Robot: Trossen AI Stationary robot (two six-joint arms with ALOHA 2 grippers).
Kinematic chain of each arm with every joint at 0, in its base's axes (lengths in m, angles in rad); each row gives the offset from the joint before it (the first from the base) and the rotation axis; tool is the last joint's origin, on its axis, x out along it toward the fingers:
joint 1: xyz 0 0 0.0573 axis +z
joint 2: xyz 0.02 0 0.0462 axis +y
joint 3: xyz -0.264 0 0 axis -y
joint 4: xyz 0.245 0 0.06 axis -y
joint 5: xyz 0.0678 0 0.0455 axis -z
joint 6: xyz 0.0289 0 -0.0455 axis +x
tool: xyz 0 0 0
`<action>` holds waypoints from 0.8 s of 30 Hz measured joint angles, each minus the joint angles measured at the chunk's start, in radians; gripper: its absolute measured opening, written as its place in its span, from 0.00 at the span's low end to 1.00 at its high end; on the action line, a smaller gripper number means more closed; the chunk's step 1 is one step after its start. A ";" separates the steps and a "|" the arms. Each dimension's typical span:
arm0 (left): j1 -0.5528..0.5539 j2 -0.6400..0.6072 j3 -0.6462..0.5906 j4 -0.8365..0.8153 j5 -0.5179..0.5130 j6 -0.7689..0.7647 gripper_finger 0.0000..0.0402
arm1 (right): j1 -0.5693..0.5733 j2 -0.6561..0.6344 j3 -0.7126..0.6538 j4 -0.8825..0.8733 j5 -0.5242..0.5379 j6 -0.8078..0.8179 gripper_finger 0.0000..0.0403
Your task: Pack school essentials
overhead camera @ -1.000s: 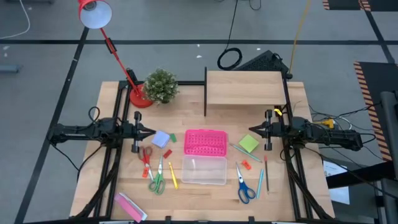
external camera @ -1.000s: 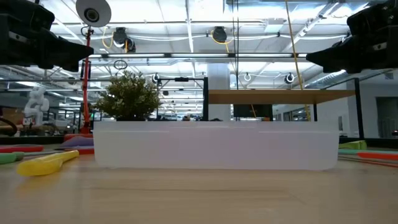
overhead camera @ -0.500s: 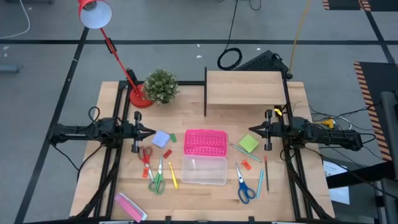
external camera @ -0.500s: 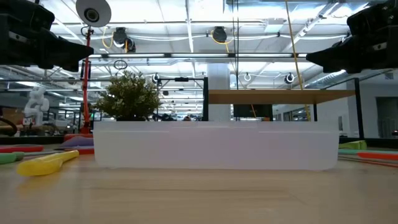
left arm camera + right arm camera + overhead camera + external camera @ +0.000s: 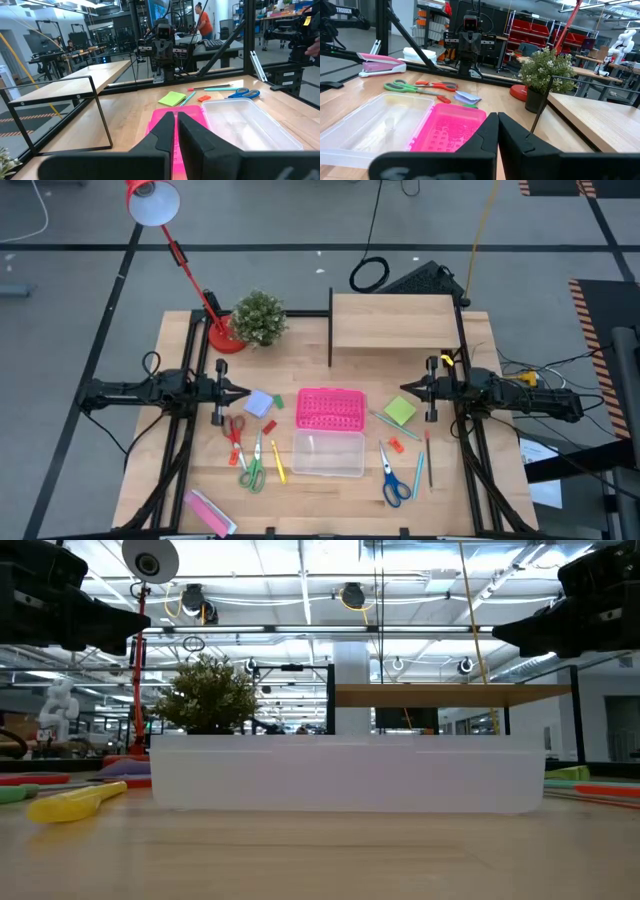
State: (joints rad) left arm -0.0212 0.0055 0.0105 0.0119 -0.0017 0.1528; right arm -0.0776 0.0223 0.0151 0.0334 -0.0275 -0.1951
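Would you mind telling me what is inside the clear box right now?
The clear box looks empty; only its pale floor shows through. The pink lid lies beside it, covering nothing.

"TROSSEN" on dark arm link [image 5: 340, 11], background.

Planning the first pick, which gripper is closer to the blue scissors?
Right. The right gripper hovers just up-table of the blue scissors, on their side; the left gripper is across the clear box.
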 joint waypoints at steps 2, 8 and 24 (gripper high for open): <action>0.000 0.000 0.000 0.000 0.000 0.000 0.06 | 0.000 0.000 0.000 0.000 0.000 0.000 0.00; 0.000 0.000 0.000 0.000 0.000 0.000 0.06 | 0.000 0.000 0.000 0.000 0.002 -0.006 0.00; 0.000 0.000 0.000 0.000 0.000 0.000 0.06 | 0.000 0.000 0.001 0.035 -0.001 0.027 0.00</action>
State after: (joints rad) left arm -0.0208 0.0055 0.0108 0.0116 -0.0017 0.1527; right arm -0.0772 0.0227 0.0164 0.0685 -0.0280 -0.1684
